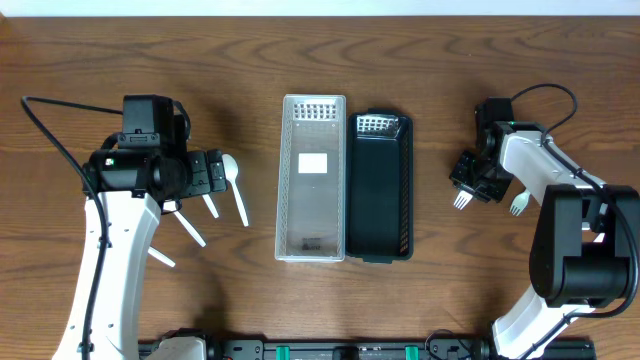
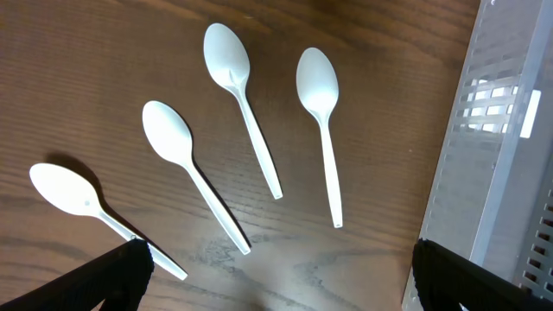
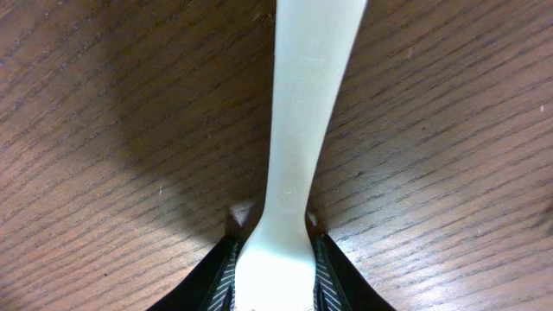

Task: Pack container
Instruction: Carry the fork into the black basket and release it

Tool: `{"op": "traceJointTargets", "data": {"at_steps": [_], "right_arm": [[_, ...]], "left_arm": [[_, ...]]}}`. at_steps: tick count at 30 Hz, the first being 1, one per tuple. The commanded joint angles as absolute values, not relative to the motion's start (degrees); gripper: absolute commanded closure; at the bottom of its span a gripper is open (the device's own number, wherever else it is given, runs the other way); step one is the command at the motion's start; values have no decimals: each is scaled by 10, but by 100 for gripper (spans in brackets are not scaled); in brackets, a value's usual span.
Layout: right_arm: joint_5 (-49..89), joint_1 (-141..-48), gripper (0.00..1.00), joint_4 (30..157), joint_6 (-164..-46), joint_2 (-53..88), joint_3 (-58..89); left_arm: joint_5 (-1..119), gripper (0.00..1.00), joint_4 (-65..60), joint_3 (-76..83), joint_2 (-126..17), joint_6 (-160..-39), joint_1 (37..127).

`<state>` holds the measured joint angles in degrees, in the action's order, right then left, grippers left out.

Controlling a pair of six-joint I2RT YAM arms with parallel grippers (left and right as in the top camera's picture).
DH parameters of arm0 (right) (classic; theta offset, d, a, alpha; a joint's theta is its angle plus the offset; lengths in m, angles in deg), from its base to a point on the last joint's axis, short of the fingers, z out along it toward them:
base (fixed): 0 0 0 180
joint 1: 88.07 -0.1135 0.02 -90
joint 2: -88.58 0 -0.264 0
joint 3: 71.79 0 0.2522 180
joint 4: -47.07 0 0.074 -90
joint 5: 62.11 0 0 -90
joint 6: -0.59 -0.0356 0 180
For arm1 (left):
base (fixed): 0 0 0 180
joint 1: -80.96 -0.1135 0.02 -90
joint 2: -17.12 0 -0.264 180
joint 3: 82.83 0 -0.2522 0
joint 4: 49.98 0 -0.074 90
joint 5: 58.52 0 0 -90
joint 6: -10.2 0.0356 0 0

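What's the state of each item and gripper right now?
Clear bin: empty, open top.
Black tray: empty, beside the bin.
Spoons: four, loose on table.
Fork: head clamped in right gripper.
Other fork: loose on table.
Left gripper: open above spoons.
Right gripper: shut on fork.

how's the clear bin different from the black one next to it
The clear bin is see-through, the black bin opaque. The clear bin looks slightly longer and shows white labels inside; the black bin shows none. Both are long, side by side, with no cutlery inside.
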<state>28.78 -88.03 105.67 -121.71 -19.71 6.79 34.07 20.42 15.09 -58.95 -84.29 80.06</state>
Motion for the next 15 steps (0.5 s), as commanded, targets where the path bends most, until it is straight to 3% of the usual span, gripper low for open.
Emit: {"op": "traceJointTargets", "data": {"at_steps": [1,6,10,15], "right_arm": [[271,-875,80,1049,-1209,-219,49],[283,-876,83,1047,-1174,-219,50],[285,-879,99,1053,-1153,-204,65],[285,-900,99,1106,-1114,-150,132]], "left_arm": [[334,2,208,139,-588,-839,800],[334,2,208,139,-588,-839,800],[334,2,207,139,-588,-839,800],[334,2,207,139,-588,-839,800]]}}
